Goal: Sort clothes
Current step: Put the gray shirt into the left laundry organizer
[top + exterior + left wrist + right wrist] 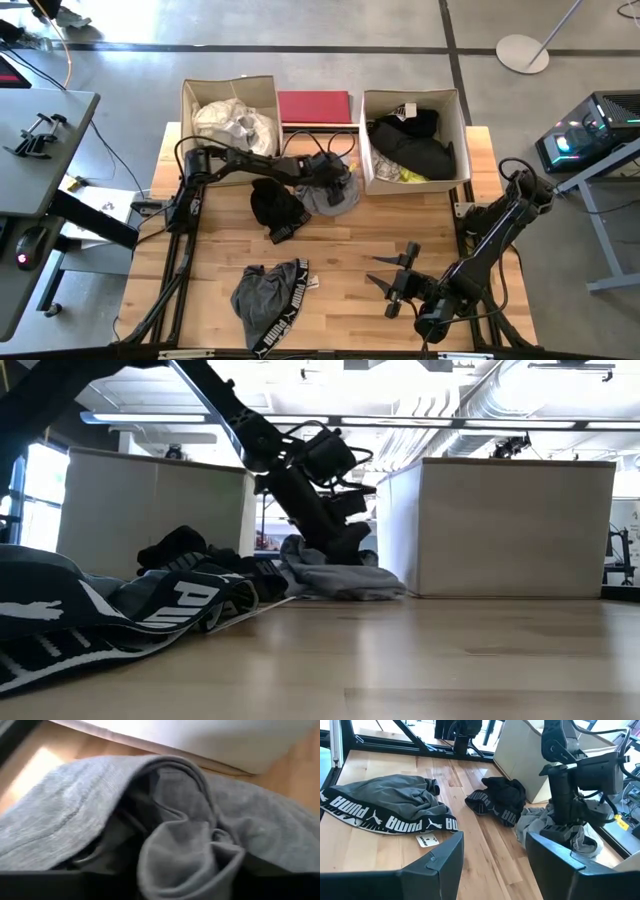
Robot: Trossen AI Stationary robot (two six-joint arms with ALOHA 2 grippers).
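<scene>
Wooden bench (340, 270) is carrying two boxes; beside the right box (414, 137), the left gripper (335, 185) is pressing into a grey garment (330, 197), jaws hidden. The right gripper (392, 283) is hovering nearby, jaws apart, empty.

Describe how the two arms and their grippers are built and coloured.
Both arms are dark, near-black, made of jointed tubular links with black cables looped along them. The left gripper has a bulky boxy black wrist block. The right gripper carries two flat, angular dark fingers. No markings are readable.
</scene>
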